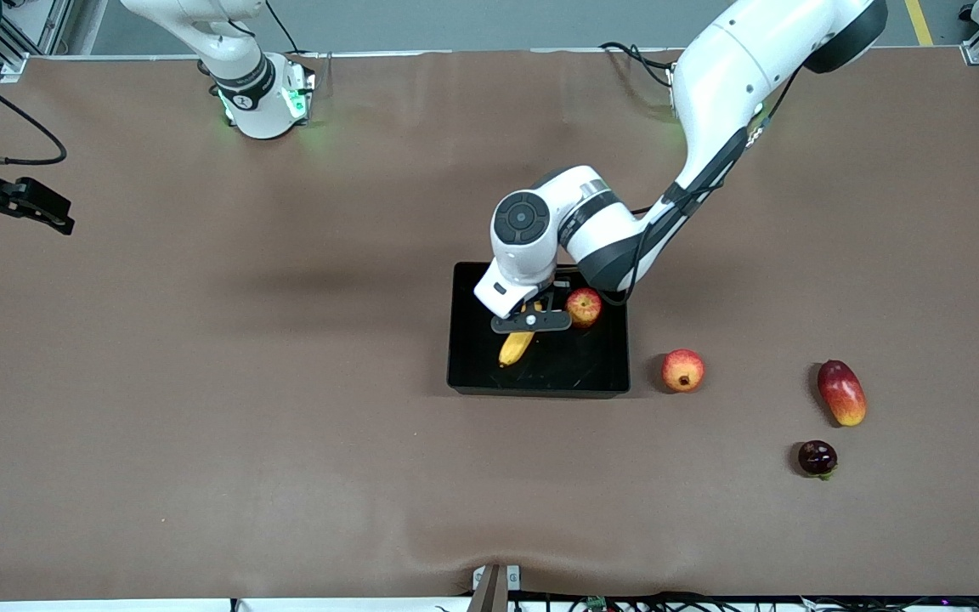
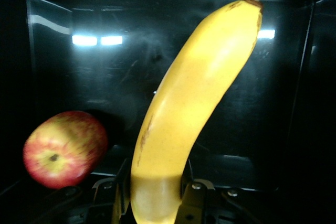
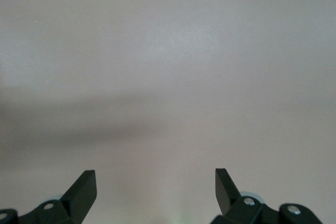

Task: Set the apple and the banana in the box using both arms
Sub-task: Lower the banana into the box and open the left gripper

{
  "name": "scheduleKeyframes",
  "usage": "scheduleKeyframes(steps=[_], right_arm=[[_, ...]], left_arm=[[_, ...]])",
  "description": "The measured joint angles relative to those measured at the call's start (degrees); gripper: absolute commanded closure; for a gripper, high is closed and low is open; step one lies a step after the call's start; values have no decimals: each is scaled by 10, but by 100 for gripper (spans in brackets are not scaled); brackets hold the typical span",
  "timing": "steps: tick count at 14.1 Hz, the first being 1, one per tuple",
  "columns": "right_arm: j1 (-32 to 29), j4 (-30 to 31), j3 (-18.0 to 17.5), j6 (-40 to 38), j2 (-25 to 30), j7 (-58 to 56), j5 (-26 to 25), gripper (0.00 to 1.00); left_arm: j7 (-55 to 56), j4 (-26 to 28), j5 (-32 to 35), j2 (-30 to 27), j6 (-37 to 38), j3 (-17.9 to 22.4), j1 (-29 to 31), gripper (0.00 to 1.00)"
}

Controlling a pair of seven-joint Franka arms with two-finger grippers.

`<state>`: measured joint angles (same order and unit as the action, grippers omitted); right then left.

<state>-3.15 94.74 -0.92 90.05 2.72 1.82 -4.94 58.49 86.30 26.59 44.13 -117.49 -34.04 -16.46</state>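
In box [image 1: 472, 374]: left gripper [image 1: 530, 321] clamping banana [image 1: 516, 347].

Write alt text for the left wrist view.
The left gripper is shut on one end of a long curved yellow banana, which lies inside a shallow black plastic box. A small round red apple with yellow streaks sits in the box beside the banana.

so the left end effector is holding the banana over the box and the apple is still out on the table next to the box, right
Not quite. The apple is already inside the box, as the front view and left wrist view show. The rest holds: the left end effector grips the banana over the box.
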Motion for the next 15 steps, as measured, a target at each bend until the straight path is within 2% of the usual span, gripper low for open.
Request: scheduleKeyframes(steps=[3, 5, 7, 9, 10, 15], right_arm=[[-1, 3, 1, 33, -2, 0, 0, 0], [-1, 5, 1, 45, -7, 0, 0, 0], [1, 7, 0, 47, -11, 0, 1, 0], [1, 9, 0, 50, -15, 0, 6, 0], [1, 9, 0, 54, -16, 0, 6, 0], [1, 16, 1, 59, -18, 0, 6, 0]], left_arm=[[0, -2, 0, 21, -23, 2, 0, 100], [0, -3, 0, 37, -33, 3, 0, 94], [0, -3, 0, 50, -38, 13, -2, 65], [0, -3, 0, 58, -49, 30, -10, 17], [0, -3, 0, 59, -56, 36, -15, 0], [0, -29, 0, 49, -61, 38, -17, 0]])
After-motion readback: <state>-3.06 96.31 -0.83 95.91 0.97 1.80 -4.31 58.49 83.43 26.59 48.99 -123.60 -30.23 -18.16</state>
